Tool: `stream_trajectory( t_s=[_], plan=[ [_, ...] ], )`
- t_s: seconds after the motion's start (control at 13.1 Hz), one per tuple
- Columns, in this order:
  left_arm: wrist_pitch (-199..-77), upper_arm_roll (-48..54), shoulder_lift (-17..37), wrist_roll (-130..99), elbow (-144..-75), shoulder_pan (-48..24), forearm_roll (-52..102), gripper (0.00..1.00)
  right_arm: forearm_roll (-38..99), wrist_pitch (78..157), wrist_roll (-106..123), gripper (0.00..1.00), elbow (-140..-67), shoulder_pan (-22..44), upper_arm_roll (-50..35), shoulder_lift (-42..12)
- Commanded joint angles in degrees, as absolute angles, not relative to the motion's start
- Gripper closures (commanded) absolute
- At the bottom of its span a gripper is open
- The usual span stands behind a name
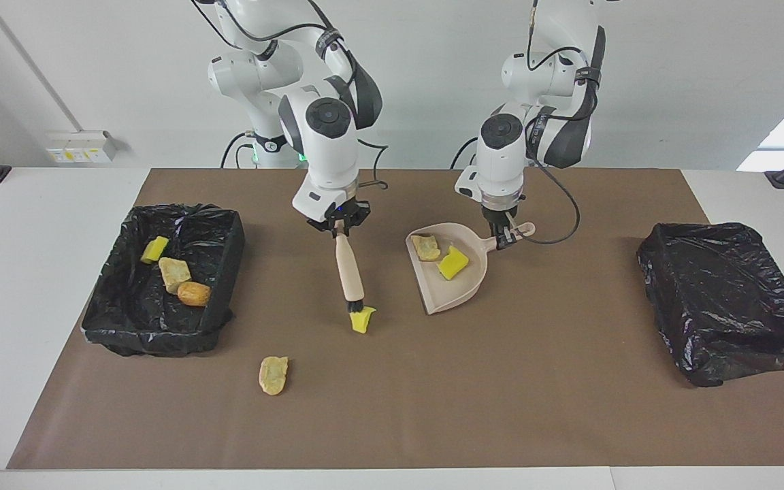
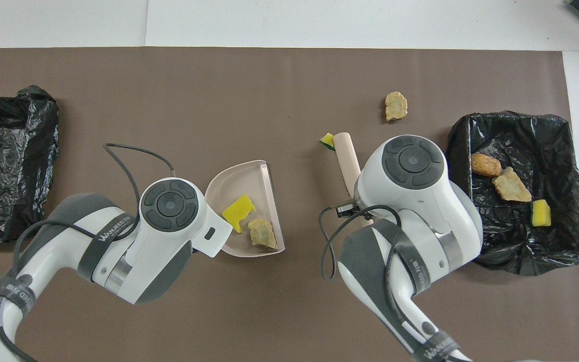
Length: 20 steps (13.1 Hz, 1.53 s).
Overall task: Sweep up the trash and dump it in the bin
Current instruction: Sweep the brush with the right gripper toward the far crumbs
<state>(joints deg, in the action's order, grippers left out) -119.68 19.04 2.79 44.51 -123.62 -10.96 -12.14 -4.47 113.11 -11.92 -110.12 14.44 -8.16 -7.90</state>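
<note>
Where my overhead view is blocked by both wrists, I list: right gripper (image 1: 339, 228) clamped on brush (image 1: 350, 274), bristles touching green-and-yellow sponge (image 1: 363, 320); left gripper (image 1: 503, 236) apparently clamped on dustpan (image 1: 463, 289) handle, two trash pieces (image 1: 441, 256) inside; three pieces (image 1: 175, 274) in bin (image 1: 225, 272) at the right arm's edge; one beige lump (image 1: 273, 375) loose.

Readable in the overhead view only: "WANJEED" printed in white on dark strap around left arm (image 2: 111, 232), smaller line under it illegible. Same "WANJEED" on strap of right arm (image 2: 440, 347) near bottom edge. More white lettering on another right arm strap (image 2: 416, 271), too small to make out. Nothing legible on wall socket plate (image 1: 79, 146) in the facing view.
</note>
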Motion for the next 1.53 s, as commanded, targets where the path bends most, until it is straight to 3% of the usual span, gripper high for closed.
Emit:
stream_trajectory(
  t_s=[0.0,0.46,0.76,1.07,1.45],
  plan=[
    [-122.2,19.1,2.2,43.2,-126.3,-10.5,-12.7,1.0,-10.2,118.4,-6.3,1.0,-109.9,7.8,-8.8,-9.6],
    [-122.3,19.1,2.2,43.2,-126.5,-10.5,-12.7,1.0,-16.3,127.2,2.3,1.0,-103.7,-0.3,-8.7,-19.5],
    [-122.4,19.1,2.2,43.1,-126.5,-10.5,-12.7,1.0,-19.5,131.0,1.9,1.0,-99.2,-0.5,-7.8,-26.8],
    [-122.4,19.1,2.2,42.9,-126.5,-10.5,-12.7,1.0,-19.3,130.9,1.7,1.0,-97.4,0.7,-8.4,-30.1],
    [-122.4,19.1,2.2,42.9,-126.5,-10.5,-12.7,1.0,-14.7,123.0,0.4,1.0,-97.4,7.3,-10.0,-28.6]
  ],
)
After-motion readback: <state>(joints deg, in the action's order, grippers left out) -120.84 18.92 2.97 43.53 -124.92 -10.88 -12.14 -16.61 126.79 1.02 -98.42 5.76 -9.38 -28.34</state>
